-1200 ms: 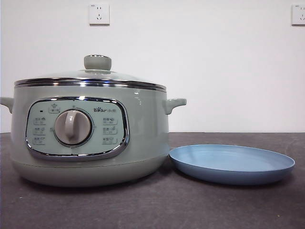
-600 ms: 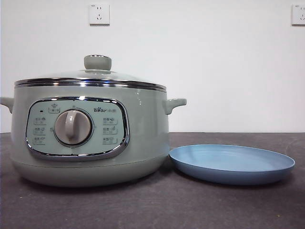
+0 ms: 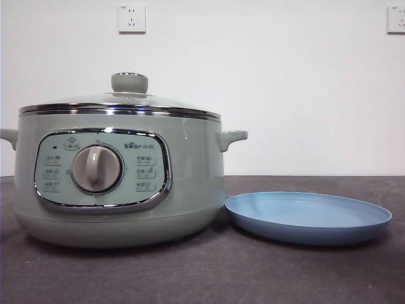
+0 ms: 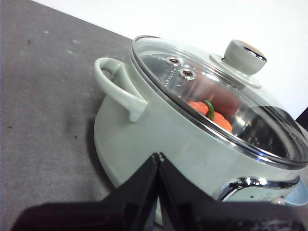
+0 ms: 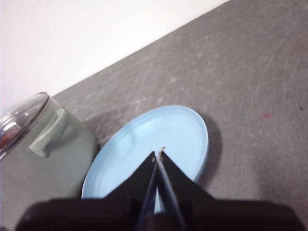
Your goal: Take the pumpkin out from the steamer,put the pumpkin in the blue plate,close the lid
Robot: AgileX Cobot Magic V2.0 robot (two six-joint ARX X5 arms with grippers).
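The sage-green steamer [image 3: 120, 180] stands at the left of the table with its glass lid [image 3: 120, 101] on, pale-green knob [image 3: 130, 82] on top. Through the lid [image 4: 216, 106] in the left wrist view I see the orange pumpkin [image 4: 214, 115] with its green stem inside the steamer [image 4: 154, 139]. The blue plate [image 3: 308, 216] lies bare just right of the pot. My left gripper [image 4: 158, 156] is shut, held off the steamer's side near a handle [image 4: 118, 86]. Short of the blue plate [image 5: 149, 149] my right gripper [image 5: 159, 152] is shut. Neither arm shows in the front view.
Dark grey table [image 3: 202, 278] runs in front of pot and plate. A white wall with two sockets [image 3: 131, 19] stands behind. The steamer's side handle [image 5: 48, 134] lies close to the plate's rim.
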